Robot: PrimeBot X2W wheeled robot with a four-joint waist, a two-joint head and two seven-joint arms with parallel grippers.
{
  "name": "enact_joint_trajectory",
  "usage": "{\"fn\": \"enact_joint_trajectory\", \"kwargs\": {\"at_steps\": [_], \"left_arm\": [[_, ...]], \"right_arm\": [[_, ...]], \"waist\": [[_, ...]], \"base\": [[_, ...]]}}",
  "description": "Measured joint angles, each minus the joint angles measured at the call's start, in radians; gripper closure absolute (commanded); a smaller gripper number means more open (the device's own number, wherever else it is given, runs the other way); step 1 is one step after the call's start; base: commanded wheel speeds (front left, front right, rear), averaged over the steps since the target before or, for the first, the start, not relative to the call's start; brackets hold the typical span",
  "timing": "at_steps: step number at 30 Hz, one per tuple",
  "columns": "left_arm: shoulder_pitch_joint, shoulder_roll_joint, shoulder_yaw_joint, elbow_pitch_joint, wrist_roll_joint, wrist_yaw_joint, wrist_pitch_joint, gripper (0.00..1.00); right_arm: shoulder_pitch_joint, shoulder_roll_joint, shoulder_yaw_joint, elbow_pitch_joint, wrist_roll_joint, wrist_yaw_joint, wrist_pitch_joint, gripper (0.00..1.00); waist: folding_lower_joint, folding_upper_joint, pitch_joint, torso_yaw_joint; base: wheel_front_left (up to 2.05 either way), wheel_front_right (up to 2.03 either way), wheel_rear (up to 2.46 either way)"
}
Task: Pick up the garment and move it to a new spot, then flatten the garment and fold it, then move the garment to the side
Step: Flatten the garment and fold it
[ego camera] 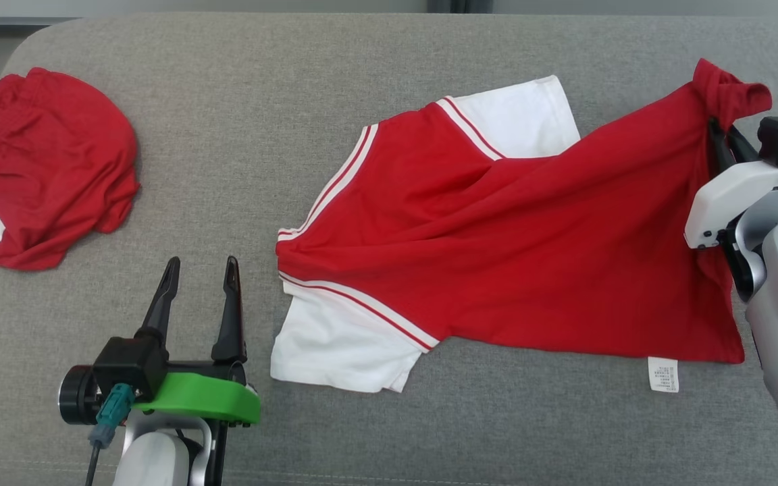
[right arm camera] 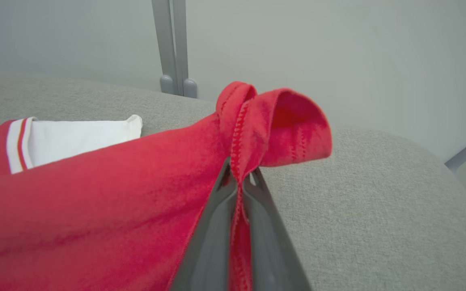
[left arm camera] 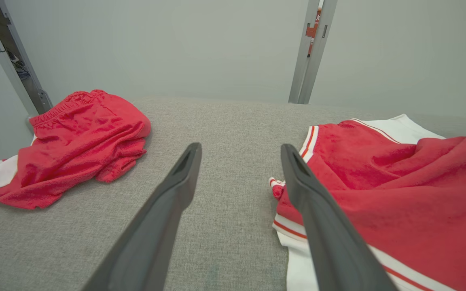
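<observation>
Over at the right edge of the sofa (ego camera: 240,121), clamped hard on a bunched corner of the shirt (ego camera: 497,270) with the right gripper (ego camera: 724,135), fingers pressed together through the red hem and holding that corner up off the grey cloth. Nearer the left, hovering with the left gripper (ego camera: 202,264) spread wide and holding nothing, just beside the shirt's near white sleeve (ego camera: 335,351) and not touching it. Sprawled across the middle and right of the sofa otherwise: red body pulled into slanting creases toward the pinched corner, a white sleeve at the far side, another at the near left, care label (ego camera: 663,374) turned out below the near right hem. Judged as early going: gripped by one corner, so likely at the pick-up or in the course of the move to a new spot. Not yet flat, not yet folded, not yet set aside. Left to do, by the look of it: laying out, smoothing the creases, folding, then shifting to the side. Lying well apart at the far left, a second crumpled red and white bundle (ego camera: 51,169), touched by neither gripper.
</observation>
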Motion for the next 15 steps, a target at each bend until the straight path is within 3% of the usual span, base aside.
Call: {"fn": "enact_joint_trajectory", "kwargs": {"at_steps": [1,2,3,10,15], "left_arm": [[0.0,0.0,-0.002,0.0,-0.002,0.0,0.0,0.0],[0.0,0.0,-0.005,0.0,-0.006,0.001,0.0,0.0],[0.0,0.0,-0.007,0.002,-0.007,0.001,0.0,0.0],[0.006,0.0,0.004,0.005,-0.006,0.009,0.0,0.0],[0.031,0.0,0.03,0.006,0.015,0.001,0.0,0.0]], "right_arm": [[-0.014,-0.003,-0.003,0.019,-0.002,0.0,-0.013,1.0],[-0.024,-0.004,-0.005,0.036,-0.008,0.0,-0.028,0.6],[-0.033,-0.002,-0.005,0.061,-0.013,0.0,-0.04,0.0],[-0.022,0.012,-0.004,0.121,-0.01,0.0,-0.104,0.0],[0.057,0.043,-0.001,0.022,0.015,0.0,-0.117,0.0]], "waist": [[0.0,0.0,0.002,0.003],[0.0,0.0,0.003,0.006],[0.0,0.0,0.003,0.008],[0.0,0.0,-0.022,0.001],[0.0,0.0,-0.051,-0.029]], "base": [[0.0,0.0,0.0],[0.0,0.0,0.0],[0.0,0.0,0.0],[0.0,0.0,0.0],[0.0,0.0,0.0]]}}
